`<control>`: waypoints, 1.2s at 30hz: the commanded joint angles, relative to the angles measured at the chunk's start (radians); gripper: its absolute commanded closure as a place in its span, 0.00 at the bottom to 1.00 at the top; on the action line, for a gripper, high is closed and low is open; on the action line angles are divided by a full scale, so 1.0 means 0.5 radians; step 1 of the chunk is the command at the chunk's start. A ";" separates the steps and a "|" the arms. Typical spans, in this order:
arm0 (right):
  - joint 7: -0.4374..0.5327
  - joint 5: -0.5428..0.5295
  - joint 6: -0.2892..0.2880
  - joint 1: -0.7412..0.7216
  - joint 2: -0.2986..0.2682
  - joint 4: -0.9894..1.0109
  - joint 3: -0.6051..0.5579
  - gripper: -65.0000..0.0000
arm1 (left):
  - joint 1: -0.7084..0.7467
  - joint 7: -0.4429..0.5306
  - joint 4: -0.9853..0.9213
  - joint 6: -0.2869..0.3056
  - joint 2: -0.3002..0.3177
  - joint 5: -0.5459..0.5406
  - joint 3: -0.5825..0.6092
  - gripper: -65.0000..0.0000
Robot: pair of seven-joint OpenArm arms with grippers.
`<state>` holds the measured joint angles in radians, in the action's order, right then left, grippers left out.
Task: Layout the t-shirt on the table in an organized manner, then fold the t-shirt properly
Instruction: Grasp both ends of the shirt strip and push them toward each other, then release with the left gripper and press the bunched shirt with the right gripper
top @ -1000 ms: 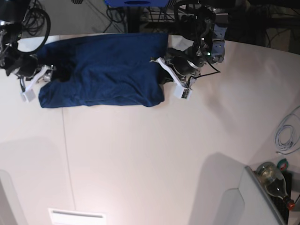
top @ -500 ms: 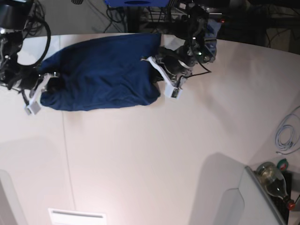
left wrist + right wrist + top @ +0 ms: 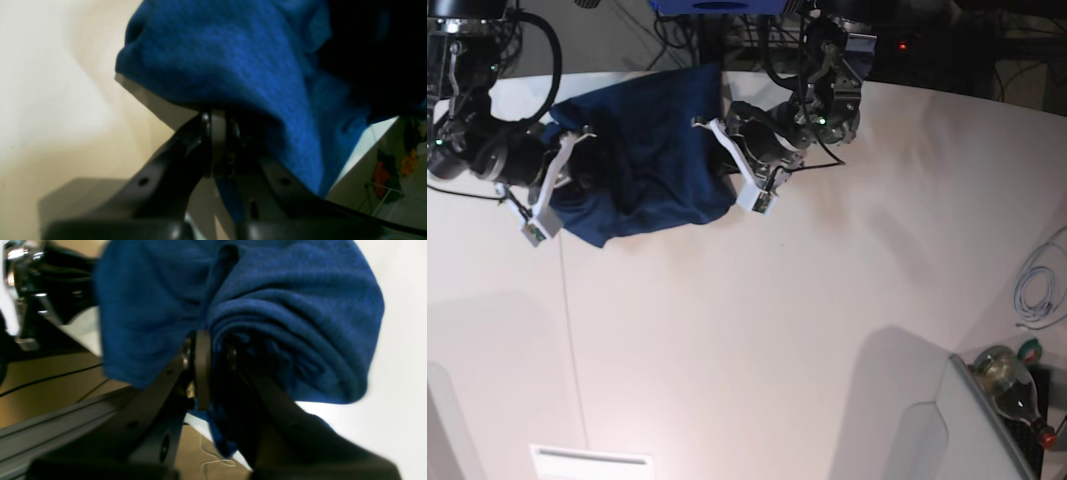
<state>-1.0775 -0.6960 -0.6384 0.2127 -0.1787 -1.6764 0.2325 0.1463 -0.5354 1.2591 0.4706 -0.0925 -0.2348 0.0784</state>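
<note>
The dark blue t-shirt (image 3: 652, 160) hangs bunched and sagging between my two grippers at the back of the white table (image 3: 757, 340). On the shirt's right edge in the base view, my left gripper (image 3: 729, 165) is shut on the cloth. The left wrist view shows its fingers (image 3: 218, 115) pinched on a fold of the t-shirt (image 3: 233, 60). My right gripper (image 3: 552, 185) is shut on the shirt's left edge. In the right wrist view its fingers (image 3: 213, 343) clamp thick rolled folds of the t-shirt (image 3: 293, 316).
A thin dark seam line (image 3: 570, 330) runs down the table's left side. At the right edge lie a white cable (image 3: 1037, 285) and a glass bottle (image 3: 1012, 385) beside a grey panel (image 3: 937, 430). Dark cables and equipment crowd the back edge (image 3: 727, 40).
Both grippers have moved toward each other, so the flat shirt is now gathered into a narrower, sagging bundle. The right gripper has closed on the shirt's left edge.
</note>
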 commanded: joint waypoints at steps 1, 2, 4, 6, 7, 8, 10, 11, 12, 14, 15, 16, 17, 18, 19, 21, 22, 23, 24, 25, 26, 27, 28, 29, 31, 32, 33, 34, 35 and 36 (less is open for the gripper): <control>0.030 -0.030 0.026 -0.022 -0.031 -0.046 -0.009 0.99 | -0.039 0.041 0.027 0.012 -0.025 -0.026 0.007 1.00; 0.030 -0.030 0.042 -0.022 -0.031 -0.049 -0.031 0.99 | -0.049 0.032 0.018 0.012 -0.025 -0.026 0.007 1.00; 0.030 -0.030 0.088 -0.025 -0.025 -0.055 -0.074 0.99 | -0.042 0.035 0.015 0.012 -0.025 -0.026 0.007 1.00; 0.057 -0.027 0.118 -0.025 0.000 -0.046 -0.117 0.99 | -0.042 0.035 -0.003 0.012 -0.025 -0.026 0.007 1.00; 0.104 -0.024 0.118 -0.022 0.003 -0.040 -0.135 0.99 | -0.042 0.035 -0.003 0.012 -0.025 -0.026 0.010 1.00; 0.156 -0.015 0.137 -0.019 0.003 -0.037 -0.160 0.99 | -0.042 0.035 -0.003 0.012 -0.025 -0.026 0.010 1.00; 0.217 0.056 0.232 -0.013 0.012 -0.037 -0.236 0.99 | -0.042 0.035 -0.003 0.012 -0.025 -0.026 0.010 1.00; 0.245 0.080 0.284 -0.013 0.012 -0.037 -0.282 0.99 | -0.042 0.035 -0.003 0.012 -0.025 -0.026 0.010 1.00; 0.275 0.089 0.324 -0.010 0.012 -0.037 -0.325 0.99 | -0.042 0.032 -0.003 0.012 -0.025 -0.026 0.010 1.00; 0.355 0.092 0.391 -0.003 0.012 -0.037 -0.396 0.99 | -0.042 0.032 -0.003 0.012 -0.022 -0.026 0.010 1.00; 0.380 0.099 0.419 -0.003 0.012 -0.034 -0.421 0.99 | -0.042 0.032 -0.003 0.012 -0.022 -0.026 0.010 1.00; 0.398 0.099 0.456 -0.003 0.012 -0.015 -0.445 0.98 | -0.042 0.032 -0.003 0.012 -0.022 -0.026 0.010 1.00; 0.413 0.099 0.493 -0.006 0.012 0.006 -0.460 0.98 | -0.042 0.032 -0.003 0.012 -0.022 -0.026 0.010 1.00; 0.420 0.099 0.526 -0.013 0.012 0.034 -0.479 0.98 | -0.042 0.029 -0.003 0.012 -0.019 -0.026 0.010 1.00; 0.420 0.099 0.551 -0.016 0.012 0.055 -0.491 0.98 | -0.042 0.029 0.000 0.012 -0.016 -0.026 0.010 1.00; 0.420 0.099 0.569 -0.016 0.012 0.074 -0.497 0.97 | -0.042 0.029 0.009 0.012 -0.016 -0.026 0.001 1.00; 0.420 0.099 0.569 -0.016 0.012 0.074 -0.500 0.97 | -0.042 0.029 0.009 0.012 -0.013 -0.026 -0.005 1.00; 0.420 0.099 0.569 -0.016 0.012 0.074 -0.500 0.97 | -0.042 0.029 0.009 0.012 -0.013 -0.026 -0.008 1.00; 0.417 0.102 0.569 -0.016 0.012 0.071 -0.506 0.96 | -0.042 0.029 0.009 0.012 -0.013 -0.026 -0.008 1.00; 0.417 0.102 0.573 -0.019 0.012 0.071 -0.531 0.92 | -0.042 0.029 0.012 0.012 -0.007 -0.023 -0.011 1.00; 0.420 0.102 0.573 -0.019 0.006 0.068 -0.565 0.87 | -0.042 0.029 0.012 0.012 0.005 -0.026 -0.008 1.00; 0.420 0.102 0.573 -0.022 0.003 0.065 -0.599 0.79 | -0.042 0.026 0.018 0.012 0.018 -0.026 -0.002 1.00; 0.420 0.102 0.573 -0.025 0.000 0.062 -0.617 0.72 | -0.039 0.026 0.034 0.012 0.018 -0.026 -0.005 1.00; 0.423 0.102 0.573 -0.028 0.000 0.062 -0.632 0.65 | -0.027 0.026 0.061 0.012 0.030 -0.026 -0.017 1.00; 0.423 0.102 0.573 -0.034 0.000 0.068 -0.641 0.55 | 0.037 0.026 0.193 0.009 0.079 -0.029 -0.026 1.00; 0.423 0.102 0.573 -0.034 0.000 0.065 -0.641 0.54 | 0.065 0.026 0.273 0.009 0.110 -0.029 -0.048 1.00; 0.423 0.102 0.573 -0.034 0.003 0.055 -0.641 0.54 | 0.114 0.023 0.371 0.009 0.141 -0.029 -0.088 1.00; 0.423 0.102 0.573 -0.034 0.006 0.055 -0.645 0.54 | 0.166 0.023 0.469 0.009 0.165 -0.029 -0.143 1.00; 0.423 0.102 0.573 -0.034 0.006 0.055 -0.663 0.53 | 0.212 0.023 0.555 0.009 0.193 -0.029 -0.204 1.00; 0.423 0.102 0.573 -0.034 0.000 0.055 -0.697 0.53 | 0.264 0.023 0.626 0.009 0.211 -0.029 -0.269 1.00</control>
<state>-0.8810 -0.6216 -0.3470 0.2039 -0.1787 -1.6291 -0.1131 0.2806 -0.5385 1.5604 0.4717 0.0124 -0.2394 -0.0593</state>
